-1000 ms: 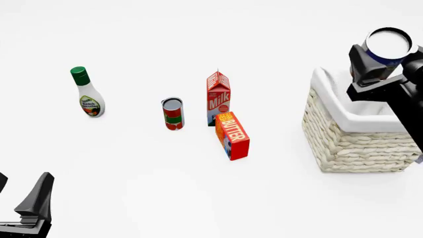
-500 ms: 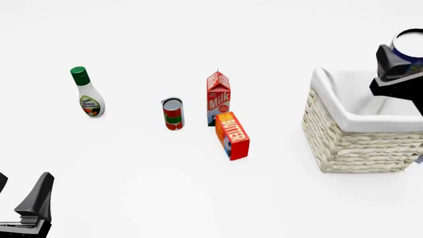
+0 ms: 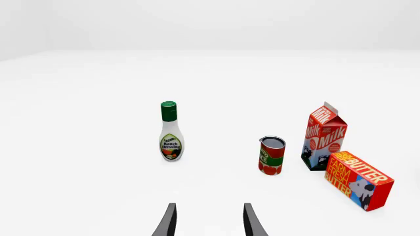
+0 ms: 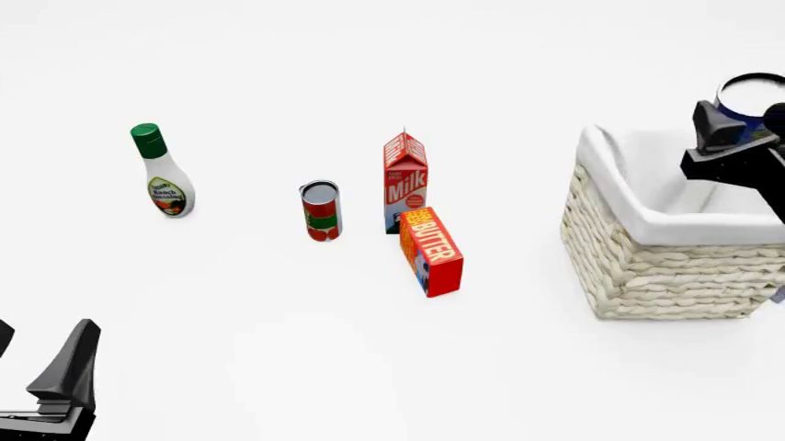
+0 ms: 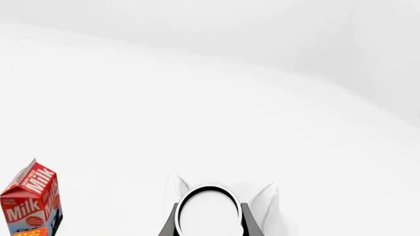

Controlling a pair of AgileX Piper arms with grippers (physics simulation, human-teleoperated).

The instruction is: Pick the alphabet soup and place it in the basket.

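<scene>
Front view: small silver-topped, blue-labelled alphabet soup can (image 4: 749, 96) upright, long axis vertical, top facing up, clamped in right gripper (image 4: 741, 129) above cream wicker basket w/ white cloth lining (image 4: 650, 262), over its far right part. Left gripper (image 3: 208, 221) idle w/ fingers apart, holding nothing. Plain white tabletop (image 4: 245, 312), white bg.

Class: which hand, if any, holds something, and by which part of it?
The right hand holds the soup can by its sides, just below the top. The left hand holds nothing.
</scene>
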